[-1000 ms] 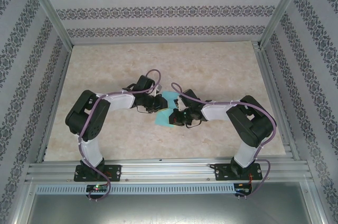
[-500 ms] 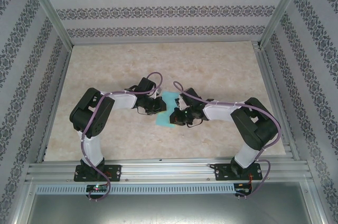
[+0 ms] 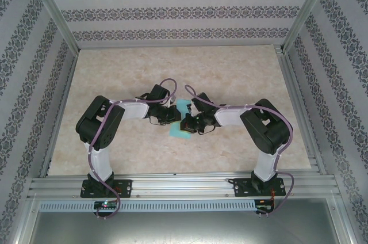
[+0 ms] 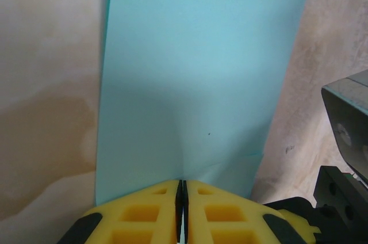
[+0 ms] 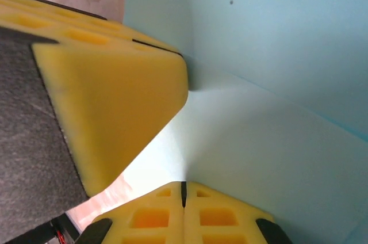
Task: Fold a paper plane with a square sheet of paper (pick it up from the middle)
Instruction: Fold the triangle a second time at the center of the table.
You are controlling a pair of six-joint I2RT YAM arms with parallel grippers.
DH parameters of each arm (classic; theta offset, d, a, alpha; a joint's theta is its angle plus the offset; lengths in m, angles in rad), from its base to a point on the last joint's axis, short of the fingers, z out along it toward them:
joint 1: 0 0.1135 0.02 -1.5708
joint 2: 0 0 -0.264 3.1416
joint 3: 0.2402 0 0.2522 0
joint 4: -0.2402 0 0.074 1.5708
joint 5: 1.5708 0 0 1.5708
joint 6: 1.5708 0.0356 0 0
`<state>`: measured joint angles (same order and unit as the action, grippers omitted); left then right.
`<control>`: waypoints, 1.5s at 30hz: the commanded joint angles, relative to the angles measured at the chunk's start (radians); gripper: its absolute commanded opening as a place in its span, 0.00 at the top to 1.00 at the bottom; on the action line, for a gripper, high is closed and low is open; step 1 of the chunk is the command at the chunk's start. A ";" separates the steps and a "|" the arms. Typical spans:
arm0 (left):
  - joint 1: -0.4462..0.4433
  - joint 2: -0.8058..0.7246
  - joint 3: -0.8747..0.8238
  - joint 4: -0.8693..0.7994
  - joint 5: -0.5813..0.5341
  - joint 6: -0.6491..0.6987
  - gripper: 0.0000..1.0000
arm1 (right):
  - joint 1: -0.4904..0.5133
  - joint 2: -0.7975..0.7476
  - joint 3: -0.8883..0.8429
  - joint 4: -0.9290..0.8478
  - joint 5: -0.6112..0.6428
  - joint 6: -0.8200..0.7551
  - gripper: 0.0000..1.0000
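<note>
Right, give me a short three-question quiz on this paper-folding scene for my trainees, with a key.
1. True or false: both arms' jaws are shut on the turquoise paper.
2. Where do the two arms meet? A) over the middle of the table; B) at its far left corner; C) beyond its right edge.
3. What colour are the fingers pinching the paper?
Key: 1 true; 2 A; 3 yellow.
</note>
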<state>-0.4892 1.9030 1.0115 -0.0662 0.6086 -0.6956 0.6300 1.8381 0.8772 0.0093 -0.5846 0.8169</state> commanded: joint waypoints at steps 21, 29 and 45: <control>0.003 0.059 -0.030 -0.048 -0.092 0.001 0.90 | -0.012 -0.122 -0.234 0.022 -0.014 0.049 0.90; 0.003 0.066 -0.024 -0.049 -0.086 0.002 0.90 | -0.015 -0.177 -0.271 0.006 -0.005 0.052 0.88; 0.003 0.052 -0.017 -0.046 -0.057 0.007 0.88 | -0.030 -0.241 -0.165 0.052 0.001 0.074 0.88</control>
<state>-0.4892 1.9060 1.0115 -0.0658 0.6113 -0.6960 0.6102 1.5505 0.6720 0.0406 -0.5850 0.8700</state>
